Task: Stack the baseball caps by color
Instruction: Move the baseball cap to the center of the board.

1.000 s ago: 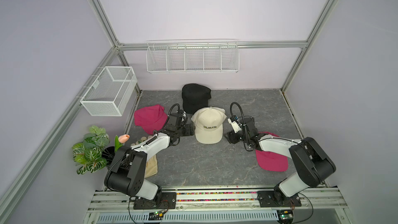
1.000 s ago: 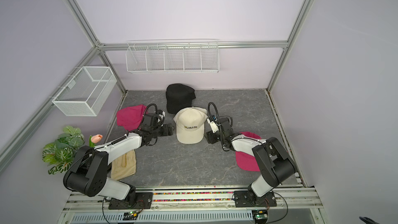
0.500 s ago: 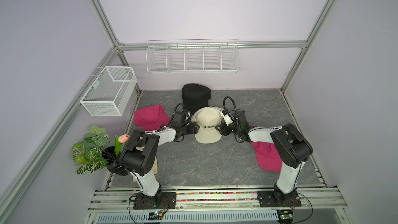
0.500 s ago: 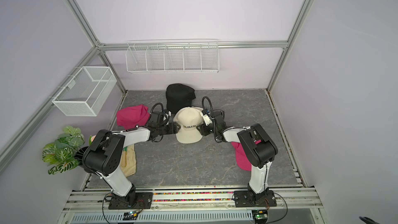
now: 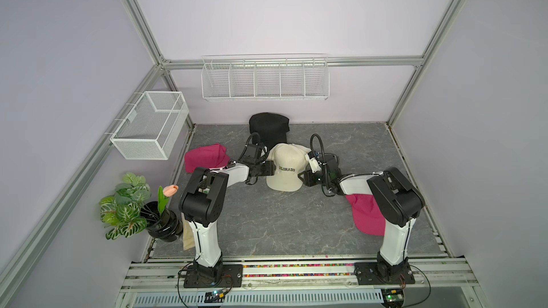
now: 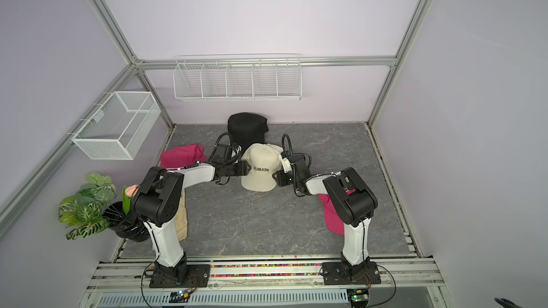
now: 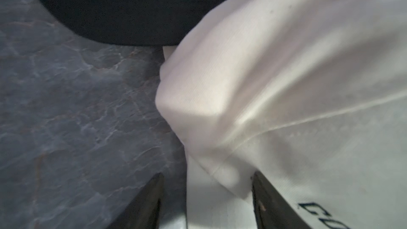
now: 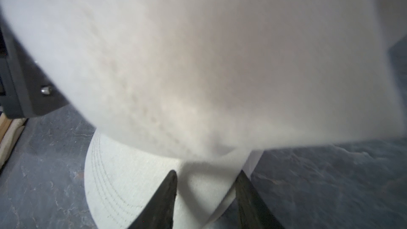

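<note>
Grey table (image 5: 281, 226). At its centre, cream cap (image 5: 286, 167), crown touching black cap (image 5: 268, 127) behind. Pink cap (image 5: 204, 157) beside left arm, second pink cap (image 5: 366, 217) partly under right arm. Left gripper (image 7: 207, 175) spread astride a fold of cream cap's side. Right gripper (image 8: 207, 172) astride cloth above the brim; pinching or only close, cannot tell.
</note>
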Available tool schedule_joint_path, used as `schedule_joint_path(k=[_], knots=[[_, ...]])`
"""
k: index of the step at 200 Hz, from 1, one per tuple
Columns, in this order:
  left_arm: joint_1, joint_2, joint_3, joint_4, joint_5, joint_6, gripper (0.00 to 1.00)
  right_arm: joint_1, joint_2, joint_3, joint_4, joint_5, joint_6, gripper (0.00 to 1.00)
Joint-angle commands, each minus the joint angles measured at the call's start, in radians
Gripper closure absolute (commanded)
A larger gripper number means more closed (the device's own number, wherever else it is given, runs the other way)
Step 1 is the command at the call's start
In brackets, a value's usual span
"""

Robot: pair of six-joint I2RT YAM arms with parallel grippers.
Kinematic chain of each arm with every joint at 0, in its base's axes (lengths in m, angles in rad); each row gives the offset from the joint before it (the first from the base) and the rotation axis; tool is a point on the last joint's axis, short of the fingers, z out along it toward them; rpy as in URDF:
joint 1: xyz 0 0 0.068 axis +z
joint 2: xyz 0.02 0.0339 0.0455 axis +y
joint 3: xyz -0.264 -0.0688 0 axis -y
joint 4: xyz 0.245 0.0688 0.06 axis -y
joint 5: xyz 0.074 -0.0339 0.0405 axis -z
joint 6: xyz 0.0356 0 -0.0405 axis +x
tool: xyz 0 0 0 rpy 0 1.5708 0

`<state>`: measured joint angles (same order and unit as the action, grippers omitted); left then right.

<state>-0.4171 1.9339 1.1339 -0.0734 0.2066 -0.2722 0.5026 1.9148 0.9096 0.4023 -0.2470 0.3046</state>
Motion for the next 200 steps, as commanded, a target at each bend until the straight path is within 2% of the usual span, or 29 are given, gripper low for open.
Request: schedule_joint_path(k=[1,35,53,77,150,200], knots=[[-0.065,0.052,0.061,-0.108,0.01,0.044,0.35,-0.019,-0.06,-0.025,-0.022,0.026,0.047,0.55],[-0.124,0.106,0.149,-0.124,0.079,0.009,0.35,-0.06,-0.106,-0.082,-0.048,0.065,0.048,0.55],[-0.144,0.153,0.212,-0.111,0.134,-0.019,0.35,-0.097,-0.102,-0.079,-0.071,0.07,0.039,0.55],[-0.157,0.234,0.332,-0.136,0.144,-0.054,0.37,-0.151,-0.079,-0.037,-0.147,0.082,0.001,0.55],[-0.158,0.444,0.663,-0.218,0.16,-0.102,0.36,-0.29,0.097,0.261,-0.29,0.04,-0.05,0.54],[-0.158,0.612,0.99,-0.329,0.134,-0.069,0.34,-0.346,0.259,0.516,-0.365,-0.045,0.042,0.52]])
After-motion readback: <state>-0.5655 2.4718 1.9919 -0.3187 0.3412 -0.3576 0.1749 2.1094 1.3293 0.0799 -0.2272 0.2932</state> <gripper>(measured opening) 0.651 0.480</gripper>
